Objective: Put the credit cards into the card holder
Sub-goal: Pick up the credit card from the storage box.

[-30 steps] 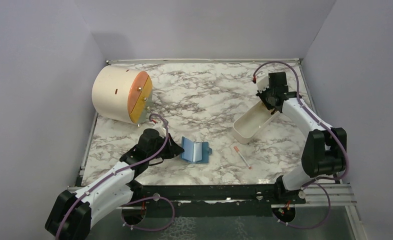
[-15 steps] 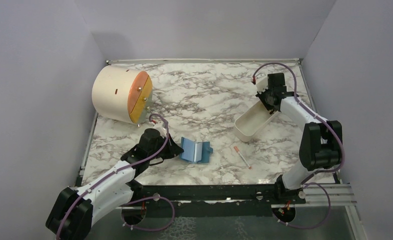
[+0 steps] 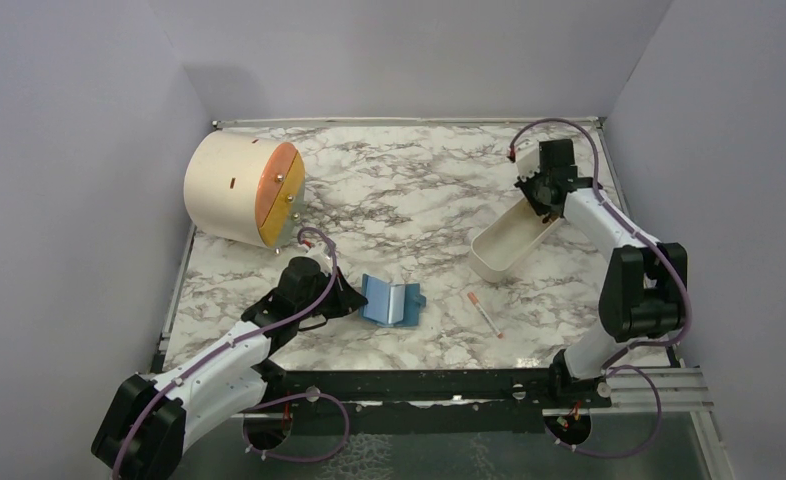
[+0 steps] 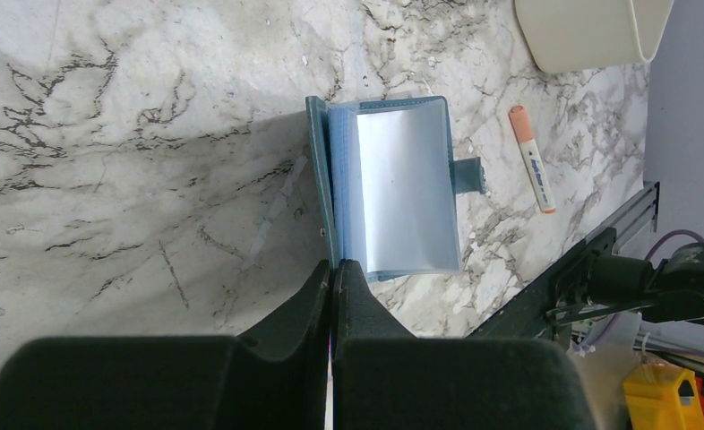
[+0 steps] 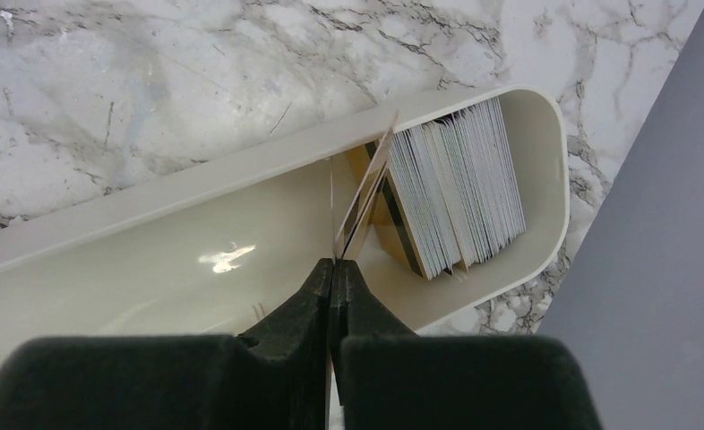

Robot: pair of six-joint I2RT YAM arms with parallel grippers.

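The teal-blue card holder (image 3: 391, 301) lies open on the marble, its pale blue inside (image 4: 402, 193) facing up. My left gripper (image 4: 332, 265) is shut on the near edge of the holder's left cover (image 4: 321, 179); from above the left gripper (image 3: 350, 300) sits at the holder's left side. A stack of credit cards (image 5: 460, 193) stands on edge at the far end of the white tray (image 5: 178, 269). My right gripper (image 5: 335, 264) is shut on a gold-edged credit card (image 5: 366, 193) seen edge-on, tilted away from the stack. I cannot tell whether a second card is pinched with it.
A white-and-orange pen-like stick (image 3: 485, 313) lies right of the holder. A large cream drum with an orange face (image 3: 244, 190) lies at the back left. The white tray (image 3: 507, 242) lies at the right, with the right gripper (image 3: 546, 200) over its far end. Grey walls close three sides.
The right gripper has shifted slightly toward the far right over the tray's end, and the tray has turned a little with it. The left arm and the holder have stayed put.
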